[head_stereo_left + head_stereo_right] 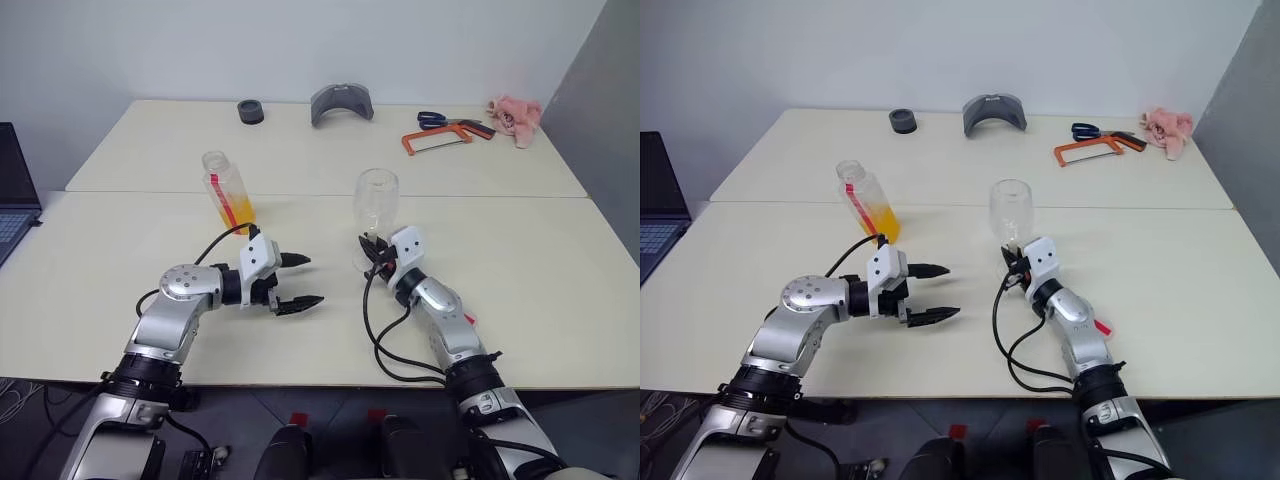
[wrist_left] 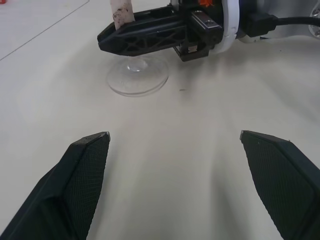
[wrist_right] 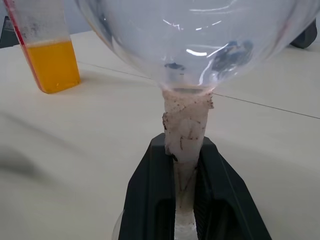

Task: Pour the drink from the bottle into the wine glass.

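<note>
Wine glass stem pinched in right hand; left hand wide, empty.

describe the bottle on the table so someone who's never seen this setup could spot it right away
On the near cream table, look behind the left gripper, close to the seam with the far table. The bottle stands there uncapped, clear plastic with a red strip down its side. Orange drink fills its lower part, unlike the empty wine glass whose stem the right gripper clamps.
</note>
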Controlling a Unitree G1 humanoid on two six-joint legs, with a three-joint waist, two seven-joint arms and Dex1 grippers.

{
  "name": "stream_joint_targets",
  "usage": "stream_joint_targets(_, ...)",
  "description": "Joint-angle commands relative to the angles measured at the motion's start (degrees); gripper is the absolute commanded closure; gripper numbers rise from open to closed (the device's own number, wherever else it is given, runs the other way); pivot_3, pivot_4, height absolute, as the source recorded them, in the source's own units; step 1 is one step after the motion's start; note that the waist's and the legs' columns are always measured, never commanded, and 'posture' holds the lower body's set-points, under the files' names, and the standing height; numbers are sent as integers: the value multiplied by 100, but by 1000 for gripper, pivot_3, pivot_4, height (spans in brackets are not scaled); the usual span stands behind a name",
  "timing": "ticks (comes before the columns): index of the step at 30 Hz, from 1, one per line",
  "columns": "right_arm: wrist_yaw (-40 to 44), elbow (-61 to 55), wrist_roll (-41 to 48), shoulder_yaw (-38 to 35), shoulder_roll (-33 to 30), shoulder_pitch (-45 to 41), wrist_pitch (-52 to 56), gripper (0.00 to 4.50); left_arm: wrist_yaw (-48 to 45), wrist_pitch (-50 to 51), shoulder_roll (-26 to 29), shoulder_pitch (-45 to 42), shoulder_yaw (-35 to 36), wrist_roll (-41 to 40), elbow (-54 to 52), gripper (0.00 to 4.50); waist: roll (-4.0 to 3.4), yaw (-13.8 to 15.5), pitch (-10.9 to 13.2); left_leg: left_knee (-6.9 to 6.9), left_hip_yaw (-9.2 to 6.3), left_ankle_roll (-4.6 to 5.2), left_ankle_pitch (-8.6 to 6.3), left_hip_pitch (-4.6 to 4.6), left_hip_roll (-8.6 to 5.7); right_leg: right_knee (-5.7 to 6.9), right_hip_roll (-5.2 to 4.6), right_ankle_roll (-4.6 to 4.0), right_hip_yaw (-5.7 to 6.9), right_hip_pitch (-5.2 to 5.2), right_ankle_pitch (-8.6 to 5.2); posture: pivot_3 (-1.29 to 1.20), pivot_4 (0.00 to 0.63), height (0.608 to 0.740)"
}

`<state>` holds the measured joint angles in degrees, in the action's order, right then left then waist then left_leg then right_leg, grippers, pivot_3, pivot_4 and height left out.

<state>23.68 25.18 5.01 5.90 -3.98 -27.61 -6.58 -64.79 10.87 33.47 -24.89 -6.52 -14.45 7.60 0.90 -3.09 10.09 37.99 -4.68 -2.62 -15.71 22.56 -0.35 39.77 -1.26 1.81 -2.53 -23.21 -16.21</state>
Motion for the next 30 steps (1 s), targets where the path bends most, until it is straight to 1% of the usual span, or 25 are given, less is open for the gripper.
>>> stream_joint_targets(1, 35, 1, -83, 61, -51, 246, 222, 4353, -46, 7, 14, -109, 29, -69, -197, 0, 0, 0, 0, 0, 1, 0, 0, 0, 0, 0, 0, 0, 0, 0, 0, 0, 150, 740)
stream_joint_targets(11, -77, -1116, 236, -121, 76, 636, 259, 4353, -5, 72, -29, -108, 44, -102, -289, 0, 0, 0, 0, 0, -1, 0, 0, 1, 1, -1, 0, 0, -1, 0, 0, 0, 150, 740)
stream_joint_targets(14, -140, -1116, 200, -115, 109, 595, 193, 4353, 94, 106, -69, -114, 110, -131, -276, 0, 0, -6, 1, 0, 0, 0, 0, 2, 1, -1, 1, 0, -1, -1, 0, 0, 150, 740)
stream_joint_targets(17, -236, -695, 115, -143, 142, 277, -37, 4353, 301, 103, -146, -120, 211, -131, -227, 0, 0, -12, 1, 0, 1, 0, 0, 1, 1, -1, 3, 0, -2, -2, 0, 0, 150, 740)
stream_joint_targets(21, -269, 207, 12, -143, 220, -316, -457, 4353, 562, 35, -224, -127, 327, -123, -129, 0, 0, -20, 1, 0, 3, -1, 0, 0, 0, 1, 7, 0, -3, -4, 0, 0, 150, 740)
stream_joint_targets(25, -178, 1431, 21, -190, 411, -1031, -833, 4353, 756, -52, -236, -131, 457, -105, -27, 0, 0, -35, 2, -2, 5, -1, 0, 0, 1, 3, 8, -1, -2, -7, 0, 0, 150, 740)
stream_joint_targets(27, -131, 1927, 26, -235, 468, -1235, -929, 4353, 763, -78, -188, -99, 479, -107, -36, 0, -1, -36, 2, -3, 5, -1, 0, -2, 1, 5, 8, -1, -3, -8, 0, 0, 150, 740)
stream_joint_targets(30, -29, 2282, 69, -321, 496, -1301, -1095, 4353, 765, -104, -146, -60, 513, -109, -52, 0, 0, -35, 1, -3, 5, -1, 1, -2, 2, 6, 8, -1, -3, -7, 0, 0, 150, 740)
